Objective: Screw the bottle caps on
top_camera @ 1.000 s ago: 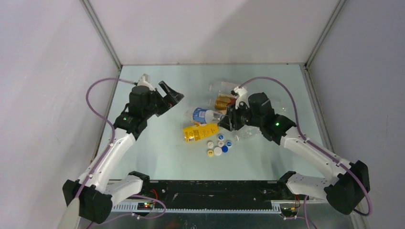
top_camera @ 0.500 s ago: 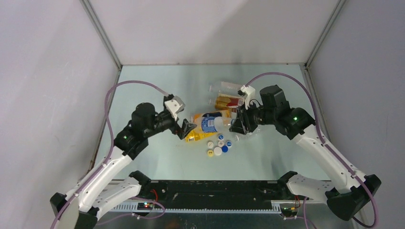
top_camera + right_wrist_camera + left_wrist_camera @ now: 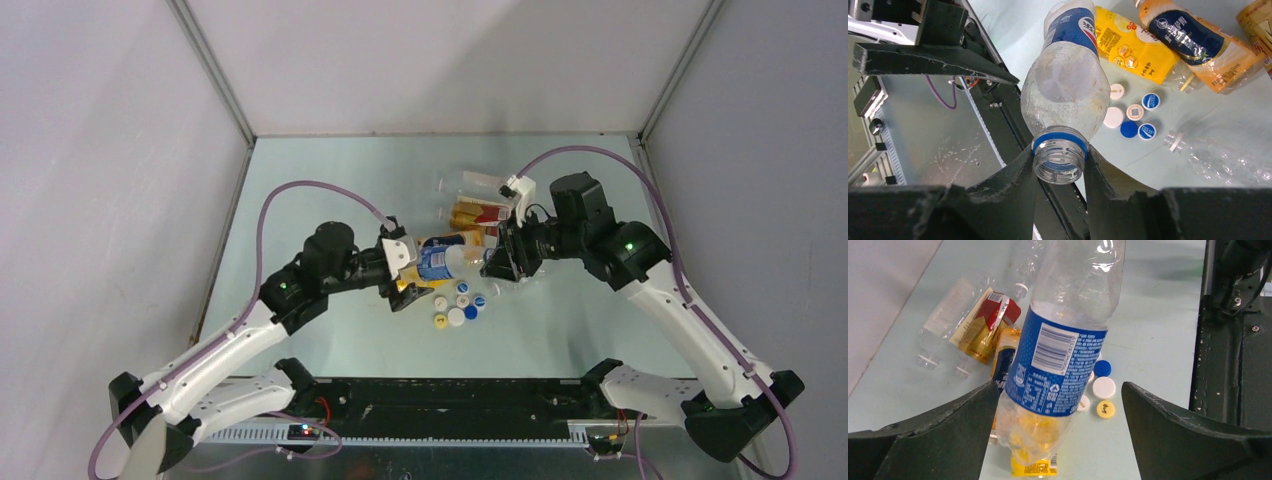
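Tabletop below, bottle in right claw

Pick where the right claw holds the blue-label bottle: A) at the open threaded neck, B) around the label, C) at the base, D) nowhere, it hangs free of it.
A: the right wrist view shows the right claw pinching the blue-label bottle at its uncapped threaded neck, by the blue ring.
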Robot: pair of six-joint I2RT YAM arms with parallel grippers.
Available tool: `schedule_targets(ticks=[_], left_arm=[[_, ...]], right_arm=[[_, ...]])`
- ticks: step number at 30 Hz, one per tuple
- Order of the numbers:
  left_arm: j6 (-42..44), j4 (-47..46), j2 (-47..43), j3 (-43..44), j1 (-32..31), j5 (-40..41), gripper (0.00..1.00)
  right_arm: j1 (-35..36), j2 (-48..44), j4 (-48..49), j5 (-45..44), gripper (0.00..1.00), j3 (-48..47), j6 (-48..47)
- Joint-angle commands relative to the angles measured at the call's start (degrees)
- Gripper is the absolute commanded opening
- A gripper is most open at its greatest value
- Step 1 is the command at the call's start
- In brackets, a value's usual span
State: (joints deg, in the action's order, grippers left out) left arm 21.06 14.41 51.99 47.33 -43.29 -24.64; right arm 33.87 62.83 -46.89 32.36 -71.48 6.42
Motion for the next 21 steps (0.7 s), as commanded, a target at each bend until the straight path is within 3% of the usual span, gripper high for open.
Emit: schedule_targets(ticks=[1, 10, 21], left_arm=[[2.6, -4.6, -0.4, -0.7, -1.9, 0.8, 1.00], [4.1, -7.4, 0.9, -1.6, -3.0, 2.9, 1.00], [4.6, -5.1, 2.1, -1.6, -4.2, 0.7, 0.87]], right_arm=[[0.9, -0.3, -0.1, 2.2, 0.00, -3.5, 0.0], [3.2, 0.5, -0.3, 3.0, 0.00, -4.8, 0.5], [4.8, 1.0, 1.2, 3.2, 0.00, -5.3, 1.7]])
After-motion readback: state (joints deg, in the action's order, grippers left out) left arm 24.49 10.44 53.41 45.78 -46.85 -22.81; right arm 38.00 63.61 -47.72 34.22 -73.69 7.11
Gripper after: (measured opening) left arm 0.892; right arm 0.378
